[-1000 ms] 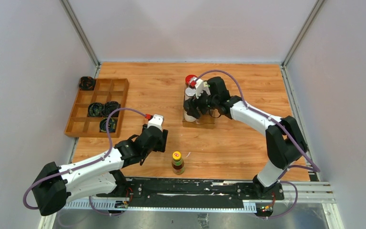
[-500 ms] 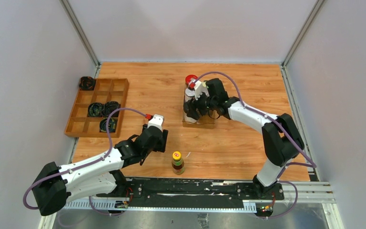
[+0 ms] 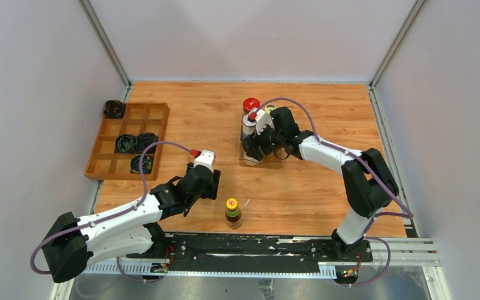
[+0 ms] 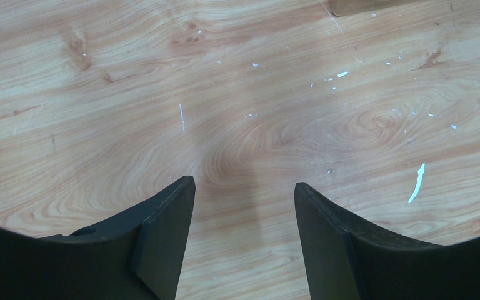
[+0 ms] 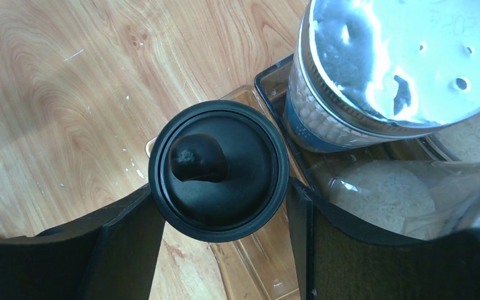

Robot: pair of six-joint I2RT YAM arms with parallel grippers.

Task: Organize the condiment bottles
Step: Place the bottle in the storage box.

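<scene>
Two right fingers (image 5: 125, 250) clamp the black-capped jar (image 5: 219, 169), which the right arm (image 3: 331, 153) hides overhead; left fingers (image 4: 162, 231) stand apart above the counter (image 4: 256, 94).

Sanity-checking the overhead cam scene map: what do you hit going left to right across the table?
wooden tray → left gripper → yellow-capped bottle → red-lidded jar. The other jars and the second gripper overlap that jar's position, so they are left out.
</scene>
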